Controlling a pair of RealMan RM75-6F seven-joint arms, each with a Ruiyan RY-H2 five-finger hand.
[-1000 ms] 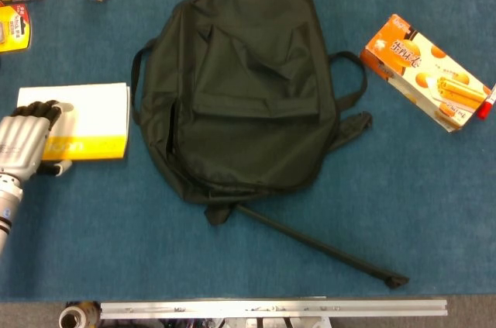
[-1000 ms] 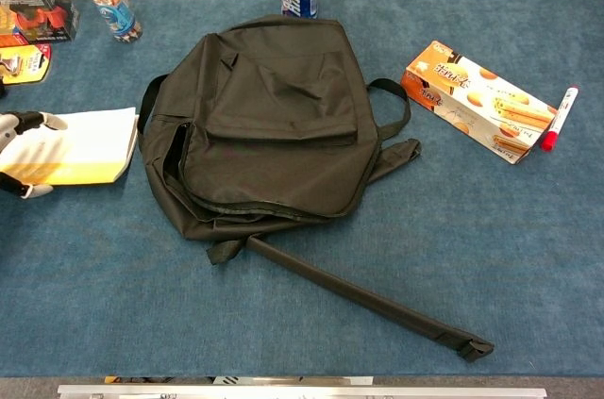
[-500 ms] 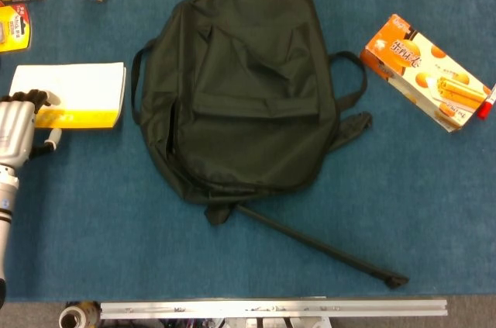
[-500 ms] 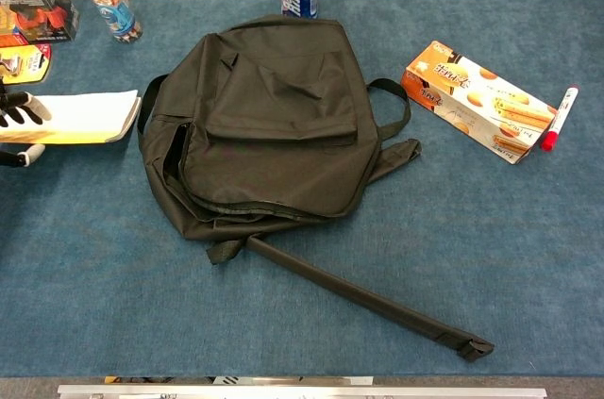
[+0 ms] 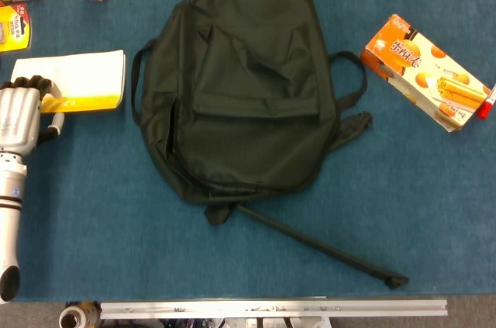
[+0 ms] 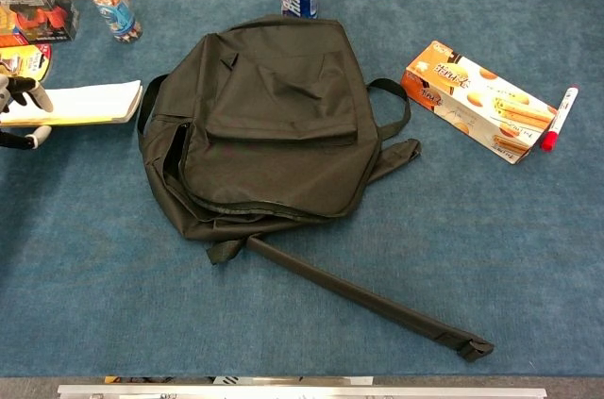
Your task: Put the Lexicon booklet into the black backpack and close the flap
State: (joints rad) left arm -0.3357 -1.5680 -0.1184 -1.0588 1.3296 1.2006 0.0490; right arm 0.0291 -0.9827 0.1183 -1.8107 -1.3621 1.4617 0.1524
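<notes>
Robot's left hand (image 5: 22,119) grips the Lexicon booklet (image 5: 77,80) by its near-left corner, fingers over the top and thumb beneath, at the left edge of the blue tabletop (image 5: 256,266). Booklet's long axis runs across the table, pointing toward the black backpack (image 5: 240,88) lying flat to its right, flap down. Right hand appears in neither view, so the left is plainly nearer.

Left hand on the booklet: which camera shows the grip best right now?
Head view. It shows the whole left hand gripping the booklet at its near-left corner. The chest view cuts the hand off at the frame edge, showing only fingertips.
</notes>
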